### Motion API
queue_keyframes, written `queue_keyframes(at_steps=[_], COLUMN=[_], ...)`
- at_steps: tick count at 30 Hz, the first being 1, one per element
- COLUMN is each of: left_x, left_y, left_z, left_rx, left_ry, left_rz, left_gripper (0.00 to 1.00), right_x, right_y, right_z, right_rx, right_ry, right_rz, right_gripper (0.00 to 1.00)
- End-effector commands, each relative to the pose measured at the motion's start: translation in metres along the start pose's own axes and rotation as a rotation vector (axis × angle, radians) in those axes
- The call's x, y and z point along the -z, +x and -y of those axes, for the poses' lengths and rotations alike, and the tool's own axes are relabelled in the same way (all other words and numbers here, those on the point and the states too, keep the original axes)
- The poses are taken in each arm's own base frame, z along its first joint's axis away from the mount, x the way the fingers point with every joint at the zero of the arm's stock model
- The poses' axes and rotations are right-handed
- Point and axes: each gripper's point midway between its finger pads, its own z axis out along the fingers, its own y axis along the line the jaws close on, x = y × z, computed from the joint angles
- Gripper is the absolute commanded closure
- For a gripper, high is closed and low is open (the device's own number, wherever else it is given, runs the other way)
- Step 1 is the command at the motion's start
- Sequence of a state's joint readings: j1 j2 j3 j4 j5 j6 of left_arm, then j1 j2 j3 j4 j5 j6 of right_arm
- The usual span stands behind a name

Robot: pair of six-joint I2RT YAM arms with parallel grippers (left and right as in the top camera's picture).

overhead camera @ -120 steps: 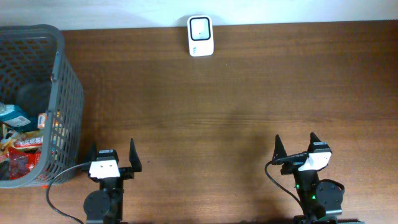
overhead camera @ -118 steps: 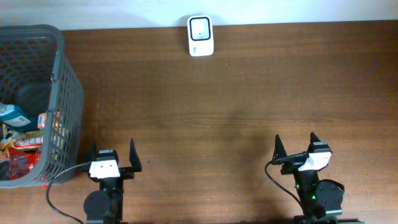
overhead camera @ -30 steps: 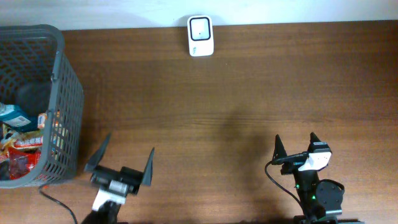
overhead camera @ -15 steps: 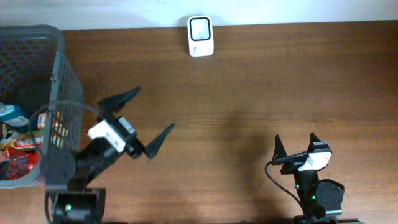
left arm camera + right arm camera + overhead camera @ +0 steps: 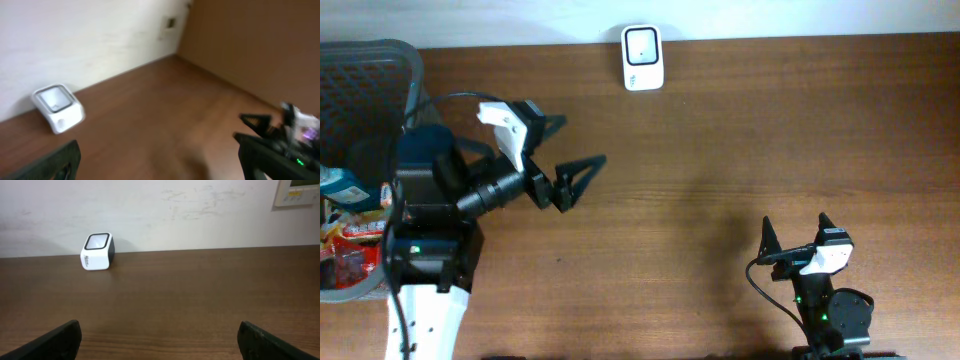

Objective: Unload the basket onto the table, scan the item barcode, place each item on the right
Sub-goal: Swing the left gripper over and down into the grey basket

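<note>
Left arm [image 5: 430, 215]: raised and reaching out over the table [image 5: 740, 140] beside the basket [image 5: 370, 47], wrist turned toward the right; left gripper [image 5: 578, 145]: fingers spread wide, holding nothing, above bare wood; its wrist view is blurred. Right gripper [image 5: 796, 222]: low at the near edge, pointing at the far wall [image 5: 175, 210]; jaws spread wide, empty. Packaged items [image 5: 340, 232]: lying in the basket, far left. Scanner [image 5: 642, 57]: white, at the far table edge by the wall; well apart from both grippers.

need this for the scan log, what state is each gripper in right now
Left gripper: open, holding nothing.
Right gripper: open, holding nothing.
</note>
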State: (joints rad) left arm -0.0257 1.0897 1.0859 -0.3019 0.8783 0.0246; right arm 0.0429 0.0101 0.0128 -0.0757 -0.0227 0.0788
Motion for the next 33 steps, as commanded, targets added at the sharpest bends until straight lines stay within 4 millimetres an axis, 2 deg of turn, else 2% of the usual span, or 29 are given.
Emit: queue_keyframes(at_steps=[1, 2, 5, 9, 10, 12, 14, 16, 18, 19, 22, 24, 25, 27, 28, 30, 31, 33], left_x=[0.037, 0.045, 0.047, 0.048, 0.052, 0.08, 0.095, 0.102, 0.113, 0.125, 0.151, 0.187, 0.209, 0.264, 0.29, 0.308, 0.31, 0.303], left_y=[-0.026, -0.018, 0.006, 0.013, 0.014, 0.014, 0.002, -0.031, -0.056, -0.074, -0.089, -0.084, -0.074, -0.056, -0.05, -0.038, -0.026, -0.013], left_z=[-0.053, -0.062, -0.063, -0.068, -0.074, -0.105, -0.117, -0.116, -0.114, -0.113, -0.118, -0.136, -0.145, -0.159, -0.162, -0.163, -0.163, -0.161], left_rx=[0.059, 0.094, 0.154, 0.169, 0.167, 0.259, 0.279, 0.255, 0.232, 0.217, 0.217, 0.332, 0.418, 0.601, 0.639, 0.678, 0.717, 0.766], left_ry=[-0.451, -0.526, -0.541, -0.562, -0.603, -0.862, -0.965, -0.943, -0.95, -0.972, -1.034, -1.144, -1.209, -1.371, -1.442, -1.499, -1.513, -1.49], left_rz=[-0.073, -0.129, -0.218, -0.246, -0.251, -0.209, -0.149, -0.052, 0.016, 0.064, 0.118, 0.185, 0.214, 0.327, 0.362, 0.356, 0.325, 0.274], left_gripper=[0.01, 0.01, 0.01, 0.01, 0.01, 0.01, 0.01, 0.01, 0.01, 0.01, 0.01, 0.01, 0.01, 0.01, 0.01, 0.01, 0.01, 0.01], right_x=[0.0, 0.0, 0.0, 0.0, 0.0, 0.0, 0.0, 0.0, 0.0, 0.0, 0.0, 0.0, 0.0, 0.0, 0.0, 0.0, 0.0, 0.0], right_y=[0.003, 0.003, 0.003, 0.003, 0.003, 0.003, 0.003, 0.003, 0.003, 0.003, 0.003, 0.003, 0.003, 0.003, 0.003, 0.003, 0.003, 0.003], right_z=[0.002, 0.002, 0.002, 0.001, 0.002, 0.001, 0.001, 0.001, 0.001, 0.001, 0.002, 0.002, 0.001, 0.001, 0.002, 0.001, 0.001, 0.001], right_rx=[-0.004, -0.004, -0.004, -0.004, -0.004, -0.004, -0.003, -0.004, -0.004, -0.004, -0.004, -0.004, -0.004, -0.004, -0.004, -0.004, -0.004, -0.004], right_ry=[0.008, 0.008, 0.008, 0.008, 0.008, 0.008, 0.008, 0.008, 0.008, 0.008, 0.008, 0.008, 0.008, 0.008, 0.008, 0.008, 0.008, 0.008], right_rz=[-0.004, -0.004, -0.004, -0.004, -0.004, -0.004, -0.004, -0.004, -0.004, -0.004, -0.004, -0.004, -0.004, -0.004, -0.004, -0.004, -0.004, -0.004], right_gripper=[0.02, 0.02, 0.02, 0.02, 0.02, 0.02, 0.02, 0.02, 0.02, 0.02, 0.02, 0.02, 0.02, 0.02, 0.02, 0.02, 0.02, 0.02])
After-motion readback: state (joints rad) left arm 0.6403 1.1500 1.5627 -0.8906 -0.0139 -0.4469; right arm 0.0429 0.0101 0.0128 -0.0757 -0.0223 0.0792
